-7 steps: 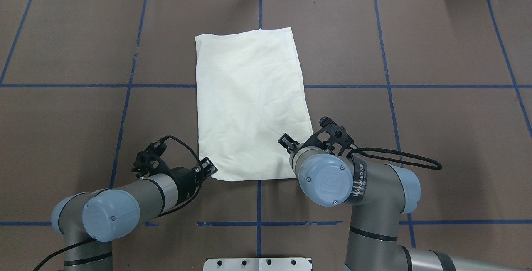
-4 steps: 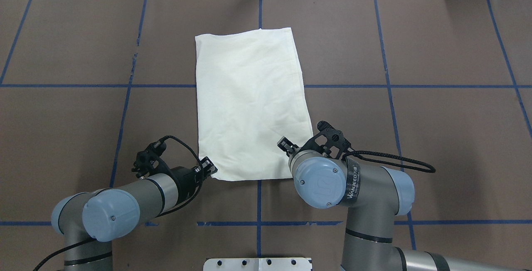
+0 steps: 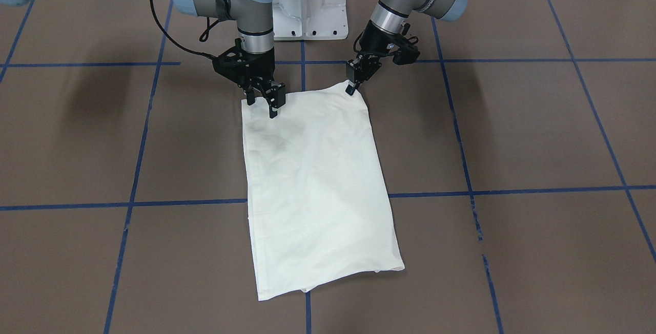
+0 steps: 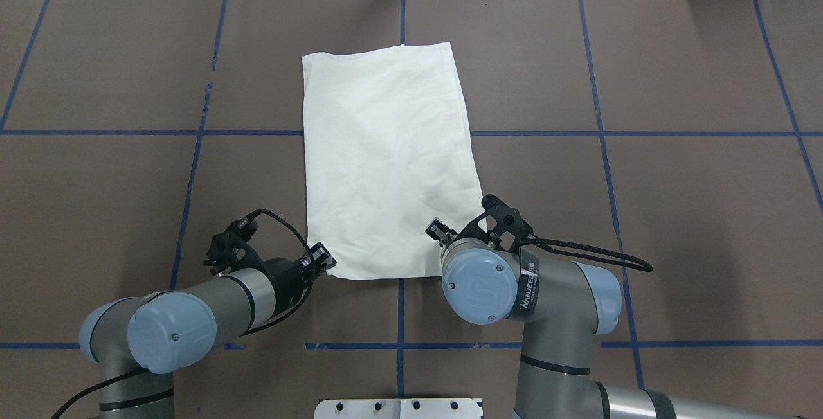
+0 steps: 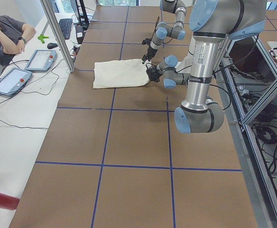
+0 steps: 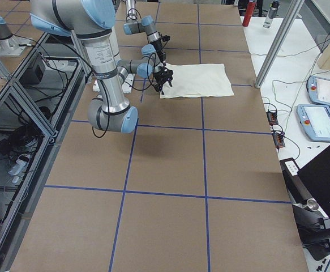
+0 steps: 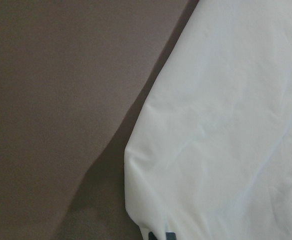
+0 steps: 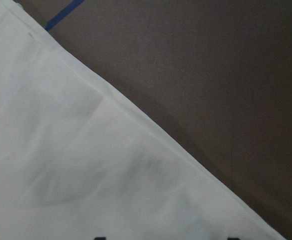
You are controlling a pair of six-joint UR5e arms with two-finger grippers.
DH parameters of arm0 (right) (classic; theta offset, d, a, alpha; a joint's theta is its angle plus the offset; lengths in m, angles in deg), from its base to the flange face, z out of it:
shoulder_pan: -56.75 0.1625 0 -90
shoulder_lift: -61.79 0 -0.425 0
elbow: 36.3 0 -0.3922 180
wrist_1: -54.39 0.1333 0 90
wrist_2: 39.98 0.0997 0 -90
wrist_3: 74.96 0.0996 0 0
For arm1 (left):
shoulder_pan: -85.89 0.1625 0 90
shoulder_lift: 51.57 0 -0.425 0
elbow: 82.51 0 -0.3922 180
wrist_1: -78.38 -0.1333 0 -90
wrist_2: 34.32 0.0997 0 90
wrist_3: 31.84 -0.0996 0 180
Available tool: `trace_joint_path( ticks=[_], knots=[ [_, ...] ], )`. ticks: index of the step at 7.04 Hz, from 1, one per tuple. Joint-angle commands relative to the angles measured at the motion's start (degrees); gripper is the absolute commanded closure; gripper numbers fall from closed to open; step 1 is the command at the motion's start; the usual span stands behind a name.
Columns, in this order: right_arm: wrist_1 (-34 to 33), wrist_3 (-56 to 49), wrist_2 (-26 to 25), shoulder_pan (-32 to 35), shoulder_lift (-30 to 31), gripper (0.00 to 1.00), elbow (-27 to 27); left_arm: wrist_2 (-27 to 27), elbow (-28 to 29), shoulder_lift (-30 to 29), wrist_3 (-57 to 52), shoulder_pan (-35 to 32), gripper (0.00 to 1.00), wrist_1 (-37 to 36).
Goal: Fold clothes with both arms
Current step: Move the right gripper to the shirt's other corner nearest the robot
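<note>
The clothes (image 4: 386, 162) lie as a flat cream rectangle with the plain side up, in the middle of the brown table (image 4: 643, 213). My left gripper (image 3: 352, 87) sits at the corner nearest my left arm, its fingers closed together on that corner. In the left wrist view the clothes (image 7: 226, 125) fill the right half, down to the fingertips. My right gripper (image 3: 263, 106) stands open over the other near corner, its fingers apart just above the fabric. From overhead the right wrist hides most of that gripper. The right wrist view shows the clothes' (image 8: 85, 165) edge running diagonally.
A white pedestal base (image 3: 307, 6) stands between the arms at the table's near edge. Blue tape lines (image 4: 604, 149) cross the table. In the exterior left view a person (image 5: 5, 33) sits past the far edge beside tablets (image 5: 41, 59) and an aluminium post (image 5: 57, 35).
My right wrist has moved down over the clothes' near right corner. The left arm and the clothes have not moved.
</note>
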Motion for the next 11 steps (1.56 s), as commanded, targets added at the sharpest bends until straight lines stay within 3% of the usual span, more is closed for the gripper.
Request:
trace_joint_path(
  ticks=[1, 2, 4, 5, 7, 8, 11],
  knots=[
    [0.28, 0.22, -0.16, -0.48, -0.20, 0.15, 0.24, 0.00, 0.00, 0.00, 0.00, 0.00, 1.00, 0.00],
    [0.36, 0.57, -0.25, -0.57, -0.21, 0.17, 0.24, 0.00, 0.00, 0.00, 0.00, 0.00, 1.00, 0.00],
    [0.80, 1.10, -1.74, -0.92, -0.21, 0.35, 0.33, 0.00, 0.00, 0.00, 0.00, 0.00, 1.00, 0.00],
    [0.98, 0.93, -1.83, -1.10, -0.21, 0.36, 0.33, 0.00, 0.00, 0.00, 0.00, -0.09, 1.00, 0.00],
    [0.98, 1.01, -1.74, -1.10, -0.29, 0.65, 0.33, 0.00, 0.00, 0.00, 0.00, -0.09, 1.00, 0.00],
    [1.07, 1.45, -1.83, -1.10, -0.73, 1.00, 0.33, 0.00, 0.00, 0.00, 0.00, -0.09, 1.00, 0.09],
    [0.98, 4.35, -1.83, -0.23, -1.87, 1.00, -1.59, -0.17, -0.79, -0.09, -1.57, -0.35, 1.00, 0.00]
  ],
)
